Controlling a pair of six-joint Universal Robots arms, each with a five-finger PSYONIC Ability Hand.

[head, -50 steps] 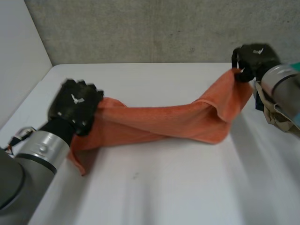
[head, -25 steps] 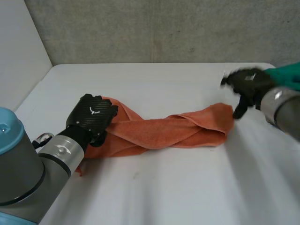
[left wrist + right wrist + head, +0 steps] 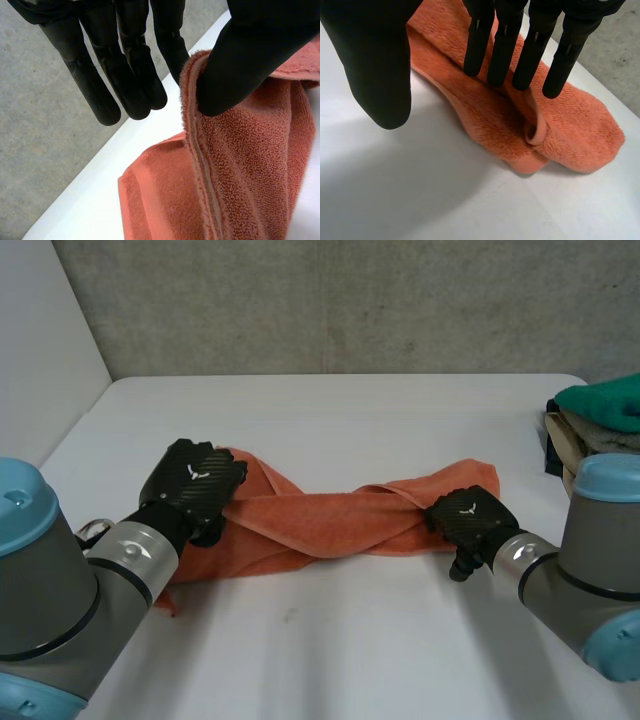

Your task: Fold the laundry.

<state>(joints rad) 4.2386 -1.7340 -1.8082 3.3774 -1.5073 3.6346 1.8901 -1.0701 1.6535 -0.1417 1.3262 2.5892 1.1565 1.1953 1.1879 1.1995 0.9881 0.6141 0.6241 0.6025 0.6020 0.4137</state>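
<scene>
We see the orange towel (image 3: 330, 520) lying twisted into a long roll across the middle of the white table (image 3: 350, 650), one end at each hand. The left hand (image 3: 192, 480) sits back-up on the towel's left end, where the cloth bunches and spreads out beneath it. In the left wrist view its fingers (image 3: 100, 75) are straight and held close together, all but the forefinger clear of the cloth, with a strip of table showing between them and the towel (image 3: 240, 170); the raised hem is pinched between thumb and forefinger.

The right hand (image 3: 470, 518) rests at the towel's right end, on its near side. In the right wrist view its fingers (image 3: 502, 45) are straight and a little spread over the rolled cloth (image 3: 570, 125), and the thumb (image 3: 375, 65) stands well apart over bare table (image 3: 420, 190); we cannot tell whether the fingertips touch the towel.

The tabletop is smooth and white. Behind it runs a rough concrete wall (image 3: 350, 300), and a plain white wall (image 3: 40, 360) closes the left side. At the table's right edge, well apart from the towel, a green cloth (image 3: 605, 405) lies on top of a folded beige cloth (image 3: 572, 440).
</scene>
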